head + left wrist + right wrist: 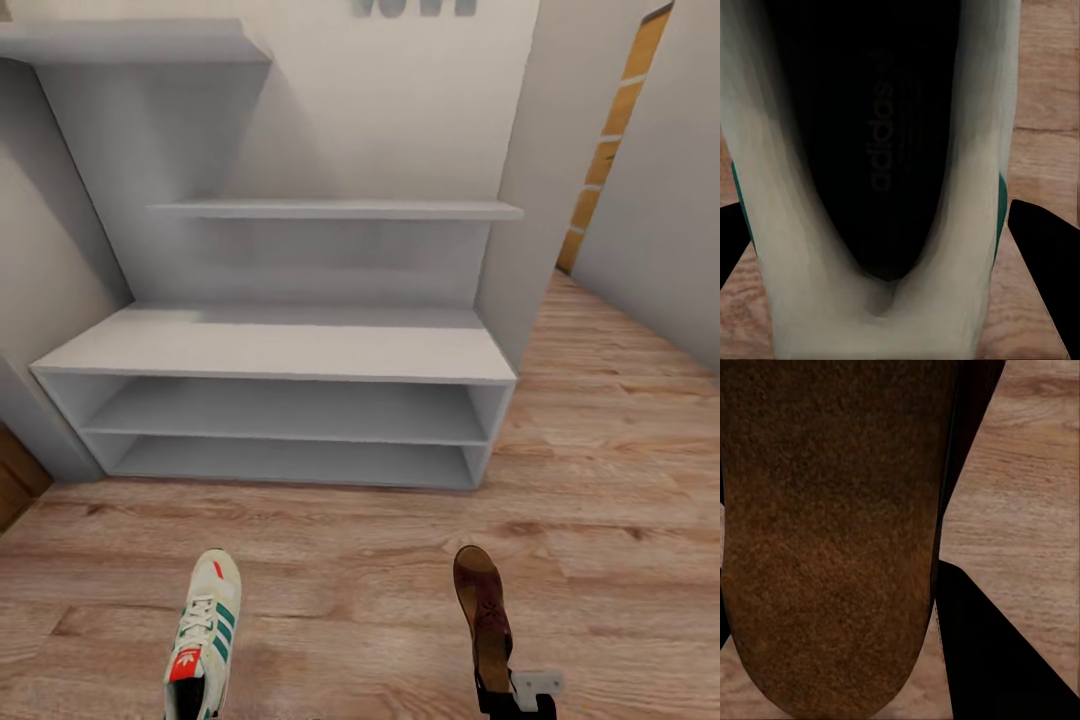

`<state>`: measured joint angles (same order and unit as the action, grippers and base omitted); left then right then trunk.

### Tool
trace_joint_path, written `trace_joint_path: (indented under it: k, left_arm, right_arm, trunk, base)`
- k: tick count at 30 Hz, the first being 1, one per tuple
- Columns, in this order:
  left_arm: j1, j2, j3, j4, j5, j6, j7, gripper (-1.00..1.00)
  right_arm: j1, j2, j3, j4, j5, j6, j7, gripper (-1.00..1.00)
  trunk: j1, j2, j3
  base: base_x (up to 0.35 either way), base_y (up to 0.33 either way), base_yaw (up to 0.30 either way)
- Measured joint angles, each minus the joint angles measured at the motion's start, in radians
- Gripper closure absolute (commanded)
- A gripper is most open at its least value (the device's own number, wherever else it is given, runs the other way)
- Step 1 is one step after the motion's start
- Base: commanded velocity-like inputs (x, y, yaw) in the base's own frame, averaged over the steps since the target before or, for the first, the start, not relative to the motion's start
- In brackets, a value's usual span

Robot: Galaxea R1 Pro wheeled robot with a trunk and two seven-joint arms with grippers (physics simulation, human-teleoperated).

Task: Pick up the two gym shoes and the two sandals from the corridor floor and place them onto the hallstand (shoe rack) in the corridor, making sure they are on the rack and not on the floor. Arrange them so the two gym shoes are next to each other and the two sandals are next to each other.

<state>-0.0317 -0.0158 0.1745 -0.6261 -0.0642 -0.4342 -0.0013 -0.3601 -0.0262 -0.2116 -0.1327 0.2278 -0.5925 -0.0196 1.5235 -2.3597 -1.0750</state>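
The pale grey hallstand (280,345) stands ahead against the wall, and its bench top and two open tiers are bare. One cream gym shoe (203,635) with green stripes points toe-first at it, low on the left above the corridor floor (350,560). My left gripper (900,247) is shut on its heel (892,187), with black fingers (1042,255) on both sides. A dark brown sandal (482,610) is low on the right. My right gripper (515,700) is shut on it, and the wrist view shows its footbed (825,547) close up.
Two stepped wall shelves (340,209) rise above the bench. A grey wall (650,200) closes the right side, with a wooden door edge (610,140) beyond it. A strip of plank floor runs between me and the rack.
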Motion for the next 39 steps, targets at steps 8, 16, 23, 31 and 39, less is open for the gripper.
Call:
trace_joint_path:
  k: [8, 16, 23, 31, 39]
  left_arm:
    - [-0.001, 0.0, 0.0, 0.0, -0.001, 0.0, 0.0, 1.0]
    - [0.0, 0.001, 0.001, 0.001, 0.0, 0.0, 0.0, 1.0]
    - [-0.001, 0.001, 0.0, 0.001, -0.002, 0.002, -0.001, 1.0]
    - [-0.061, -0.004, -0.01, -0.003, -0.01, 0.107, -0.008, 1.0]
    - [-0.261, -0.011, -0.013, -0.005, -0.009, 0.404, -0.012, 1.0]
  right_arm:
    - [0.0, -0.005, -0.001, -0.001, -0.001, 0.0, 0.001, 1.0]
    - [0.0, -0.011, 0.0, -0.001, 0.0, 0.0, 0.001, 1.0]
    - [0.0, -0.009, -0.006, -0.006, -0.005, -0.001, -0.003, 1.0]
    - [0.0, -0.091, -0.014, -0.013, -0.038, 0.004, -0.005, 1.0]
    - [0.0, -0.222, -0.047, -0.037, -0.226, 0.014, -0.001, 1.0]
  trunk:
    - [0.0, 0.0, -0.002]
    - [0.0, 0.0, -0.002]
    - [0.0, 0.0, -0.002]
    - [0.0, 0.0, -0.002]
    - [0.0, 0.0, -0.002]
  base:
    - [-0.082, -0.267, 0.112]
    - [-0.087, -0.099, 0.004]
    - [-0.003, -0.003, 0.0]
    - [0.0, 0.0, 0.0]
    - [0.0, 0.0, 0.0]
